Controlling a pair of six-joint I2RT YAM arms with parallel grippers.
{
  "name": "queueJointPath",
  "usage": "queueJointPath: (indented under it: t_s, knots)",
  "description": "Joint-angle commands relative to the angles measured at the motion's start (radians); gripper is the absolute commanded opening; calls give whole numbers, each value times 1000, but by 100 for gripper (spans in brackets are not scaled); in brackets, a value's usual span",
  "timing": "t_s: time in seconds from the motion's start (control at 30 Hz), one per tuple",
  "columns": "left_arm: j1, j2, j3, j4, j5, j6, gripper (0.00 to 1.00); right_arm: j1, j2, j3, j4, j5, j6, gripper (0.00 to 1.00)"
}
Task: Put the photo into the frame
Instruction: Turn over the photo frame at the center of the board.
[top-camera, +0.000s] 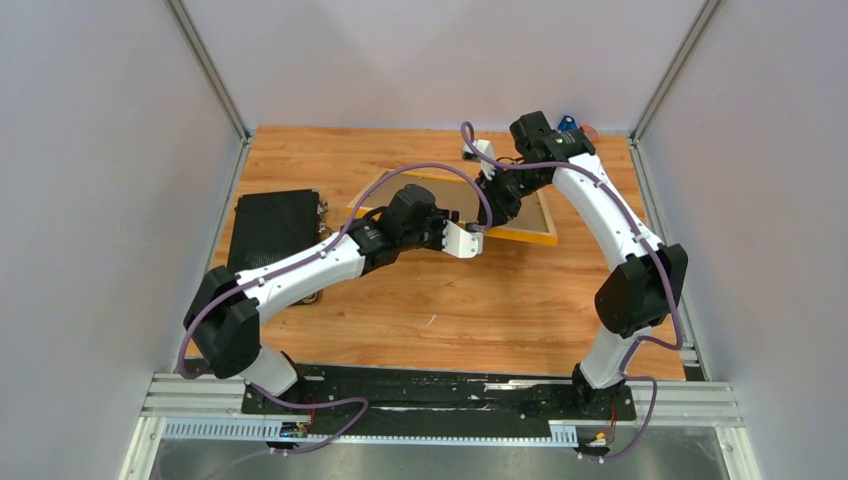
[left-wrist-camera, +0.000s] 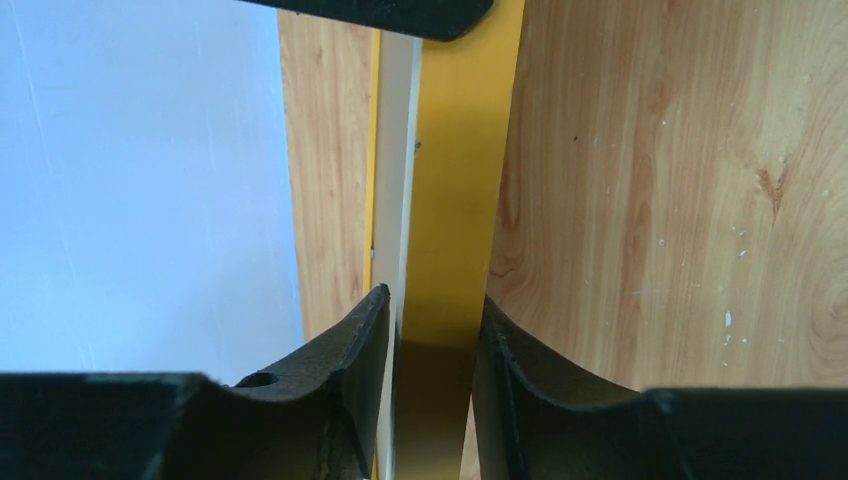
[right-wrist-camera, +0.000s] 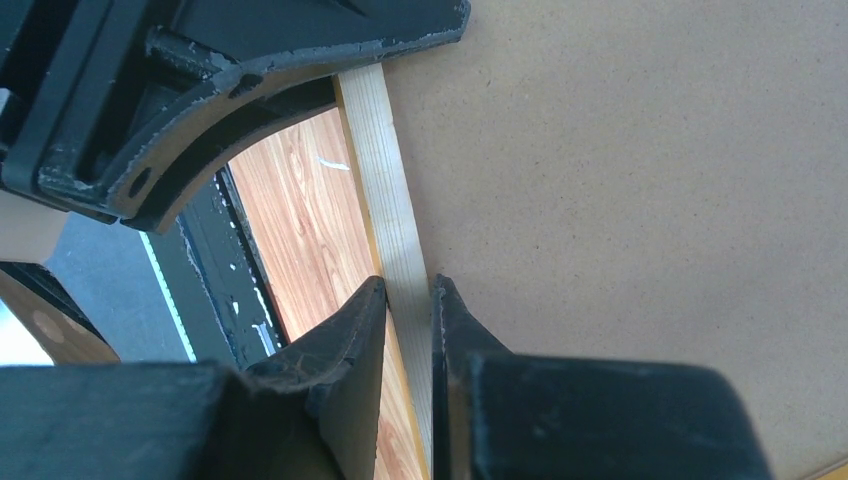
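Right end effector (right-wrist-camera: 408, 290) clenched on the frame (top-camera: 520, 237); left end effector (left-wrist-camera: 435, 298) straddles the frame's rail, grip indeterminate.

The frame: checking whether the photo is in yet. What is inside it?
A plain brown backing board fills the light orange-tan wooden frame. Any photo behind it is covered, so I cannot tell.

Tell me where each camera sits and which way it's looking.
Top: above and behind the bases, looking down at the table, frame and case; both arms show.
Left wrist: looks along its own fingers at the frame's edge between them.
Right wrist: looks along its fingers, clamped on a frame rail beside the backing board; the left hand shows too.
Shared: all three see the frame.
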Motion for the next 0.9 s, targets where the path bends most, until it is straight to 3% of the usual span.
queueJointPath:
  t_s: [0.0,0.27,0.43,0.57,0.63,0.7,0.87]
  knots:
    - [-12,19,51,-23,-36,-21,41,-16,-18,53,11,-37,19,0]
    - [-21,44,61,-22,-68,-51,3,-20,-17,59,13,-48,31,0]
    - [-32,42,76,-21,-122,-99,0,-30,-19,65,13,-56,52,1]
    - [-37,30,114,-59,-178,-169,0,-41,-30,62,27,-59,84,28]
    - [-37,21,132,-78,-195,-192,0,-44,-45,45,54,-50,104,51]
    - [-37,11,141,-89,-211,-205,0,-45,-80,13,99,-27,130,68]
    - [-38,-3,172,-160,-227,-232,0,-49,-153,-36,201,68,214,80]
